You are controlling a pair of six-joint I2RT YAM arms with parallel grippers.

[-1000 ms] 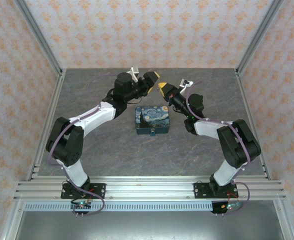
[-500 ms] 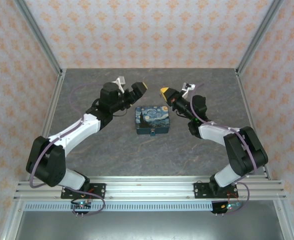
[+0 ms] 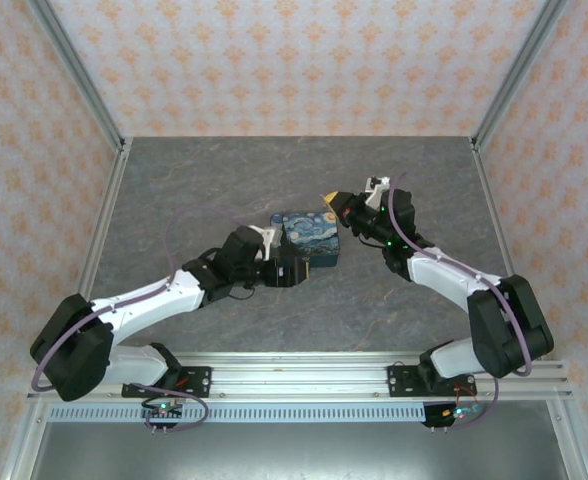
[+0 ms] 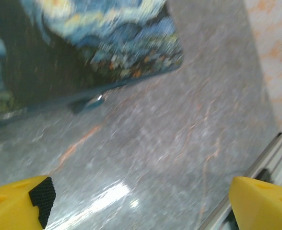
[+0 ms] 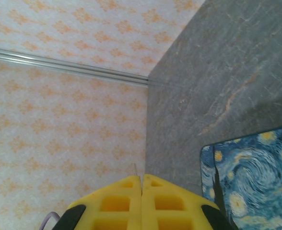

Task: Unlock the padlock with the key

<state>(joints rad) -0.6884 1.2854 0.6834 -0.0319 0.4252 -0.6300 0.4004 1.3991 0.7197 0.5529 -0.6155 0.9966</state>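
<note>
Four entries; we are listing them from the near edge outward.

Entry one: left hand (image 3: 292,271). It is hanging low over the grey surface (image 3: 174,200), released and grasping nothing. In its wrist view the yellow fingertips (image 4: 11,206) are standing wide apart over bare stone.

Entry two: padlock (image 4: 86,103). This small dark-teal shape is lying against the near front edge of the tin (image 4: 107,38), just ahead of the spread fingers. We are judging it the thing this hand is going for. Risk: the padlock is tiny and tight against the tin wall. Closing fingers may be catching the tin's edge instead, or flicking the padlock sideways out of reach.

Entry three: tin (image 3: 309,232). It is resting flat mid-surface between both hands, its painted lid facing up. Risk: nothing appears to be holding it down. A low push from the left hand may be sliding it and carrying the padlock along.

Entry four: right hand (image 3: 331,198). It is hovering at the tin's far right corner, clenched. In its wrist view a thin pale sliver is standing out of the finger seam, and we are taking it for the key (image 5: 134,168). Risk: very little metal is showing, so a knock against the padlock may be twisting or dropping it. We are also finding the keyhole too blurred to locate.
</note>
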